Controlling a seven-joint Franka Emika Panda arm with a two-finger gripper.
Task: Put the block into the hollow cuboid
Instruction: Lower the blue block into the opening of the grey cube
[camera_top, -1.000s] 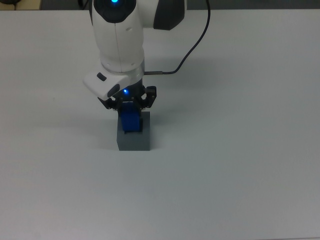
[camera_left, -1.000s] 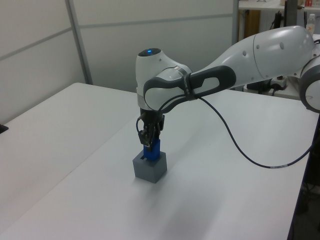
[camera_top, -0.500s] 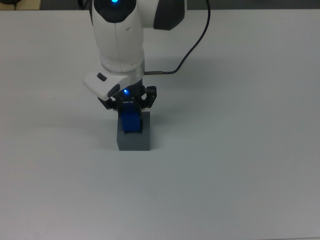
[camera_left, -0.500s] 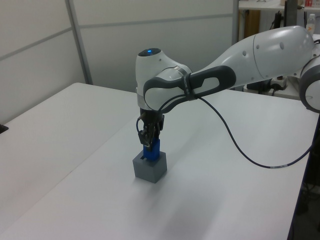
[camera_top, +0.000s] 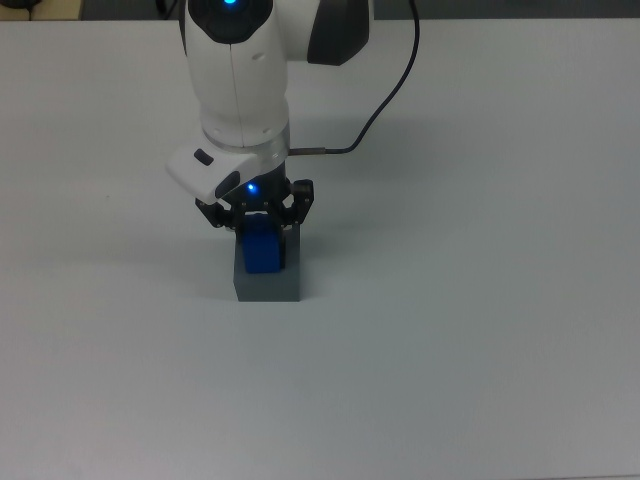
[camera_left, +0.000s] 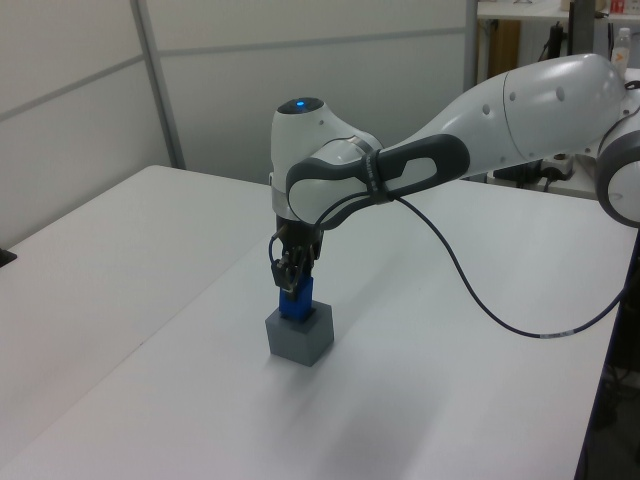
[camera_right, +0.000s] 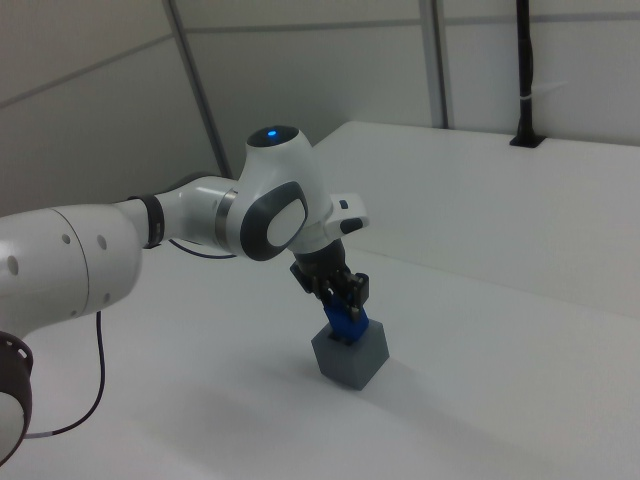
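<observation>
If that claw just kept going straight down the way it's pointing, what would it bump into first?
Most likely the blue block right under the gripper, sitting in the grey hollow cuboid. Whether the fingers already touch the block is hard to judge.

No text, label, brand, number or sign can be read in any of the three views: none on the arm, the block, the hollow cuboid or the table.
</observation>
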